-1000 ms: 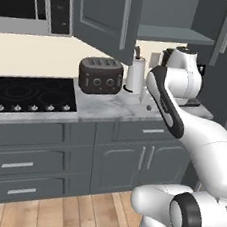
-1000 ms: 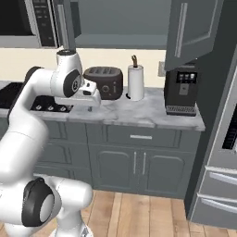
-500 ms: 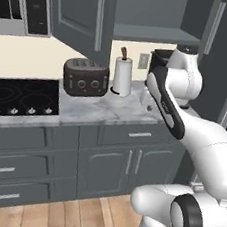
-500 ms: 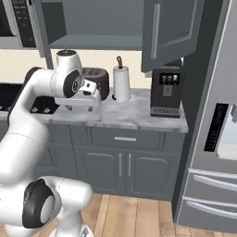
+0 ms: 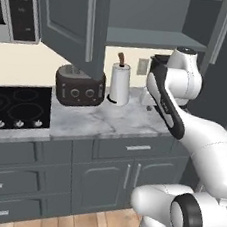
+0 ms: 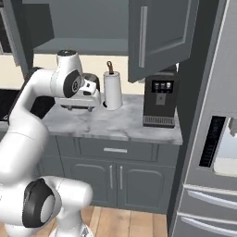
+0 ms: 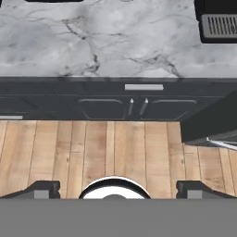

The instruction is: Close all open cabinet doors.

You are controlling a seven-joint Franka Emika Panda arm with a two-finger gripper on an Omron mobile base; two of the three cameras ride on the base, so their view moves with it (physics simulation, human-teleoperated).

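Nearest: wood floor (image 7: 115, 152) below the hand (image 7: 115, 190), fingertips (image 7: 44, 189) set wide apart w/ nothing between them, i.e. released. Hand cam looks down past the counter's front edge.

Landmark = marble counter (image 5: 124, 122). Under its front edge: low grey drawer (image 5: 137, 148) w/ short horiz. handle, and below that a pair of base cabinet fronts (image 5: 127, 180), shut.

On the counter, mid-depth to back: dark toaster (image 5: 80, 87) twd the left end, paper towel roll (image 5: 120, 83) on its upright holder just right of the toaster, black coffee machine (image 6: 159, 99) at the right end. Black cooktop (image 5: 15, 106) sits left of the counter's marble stretch. Hand (image 6: 85, 95) hangs over the counter in front of the toaster, seen from the right base cam.

Above the counter: 2 cabinet doors, both swung open off the upper cabinet. Left cabinet door (image 5: 72, 17) hangs out over the toaster; right cabinet door (image 6: 159, 34) stands out above the coffee machine. Shelf (image 5: 150, 39) exposed between them.

Right of the counter: steel fridge (image 6: 213, 139). Above-left: microwave (image 5: 18, 5).
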